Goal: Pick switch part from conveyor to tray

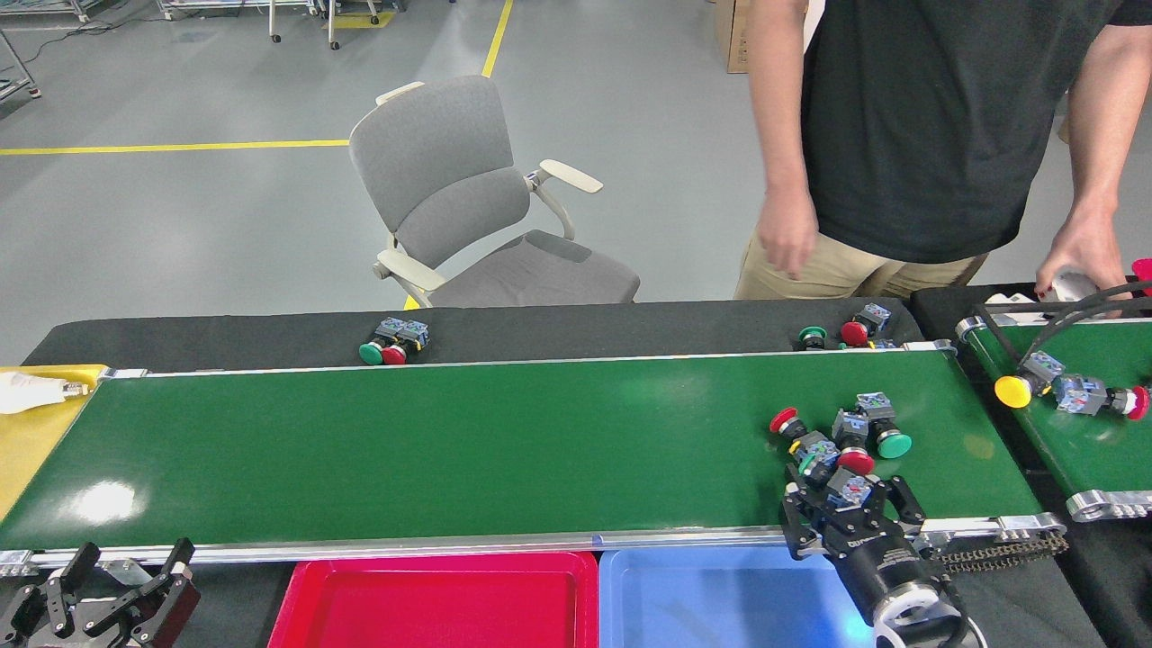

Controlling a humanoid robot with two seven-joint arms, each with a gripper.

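A: Where does your right tool point(844, 504) stand?

B: At the near rail of the conveyor point(450, 450), right end. Its fingers straddle a switch part point(846, 490) with a grey-blue body. That part lies on the belt at the near edge of a small cluster. I cannot tell whether the fingers have closed on it.

A: How do you do this step well?

B: The belt appears to carry the cluster along, so track it. Close on the body, not the round cap. A red-capped switch point(853, 461) lies touching or just beside it, so lift straight up before you swing. The blue tray point(720, 603) sits just below the rail, close by.

A: And your left tool point(108, 598)?

B: Spread open, empty, low beside the red tray point(432, 603).

A: Any writing?

B: Pale lettering on the right wrist housing, too small to read. No brand or label is legible.
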